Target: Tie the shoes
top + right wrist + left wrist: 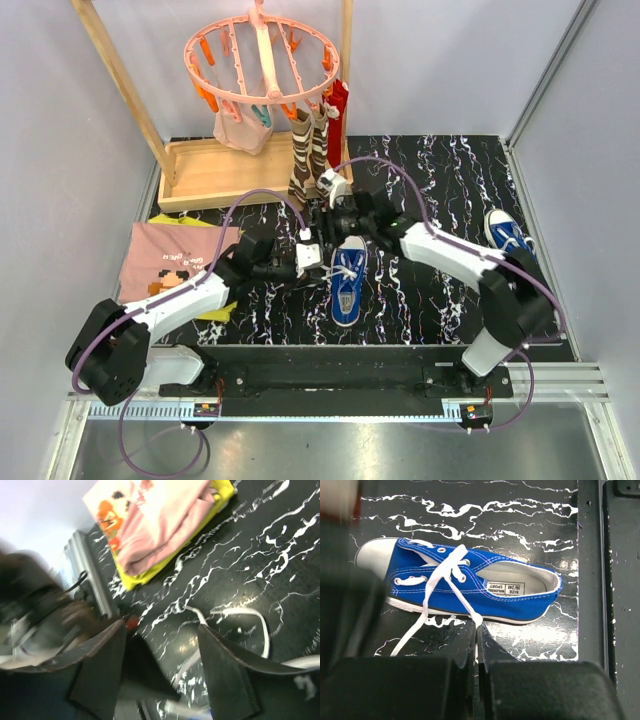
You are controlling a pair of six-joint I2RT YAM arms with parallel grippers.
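One blue shoe (347, 282) lies mid-mat, toe toward the back; in the left wrist view this shoe (470, 587) lies on its sole with its white laces (441, 575) loosely crossed. My left gripper (477, 630) is shut on one lace end just beside the sole. It sits at the shoe's left (322, 266). My right gripper (160, 630) stands open over the mat, nothing between its fingers (102, 665). A loose lace loop (252, 616) lies just past its right finger. From above, this gripper (320, 220) hovers just left of the shoe's toe. A second shoe (508, 232) lies at the far right.
A wooden rack (215, 170) with a pink peg hanger (262, 55) stands at the back left, with striped brown socks (308, 150) hanging off it near my right gripper. Folded pink and yellow cloth (175, 262) lies on the left end of the mat.
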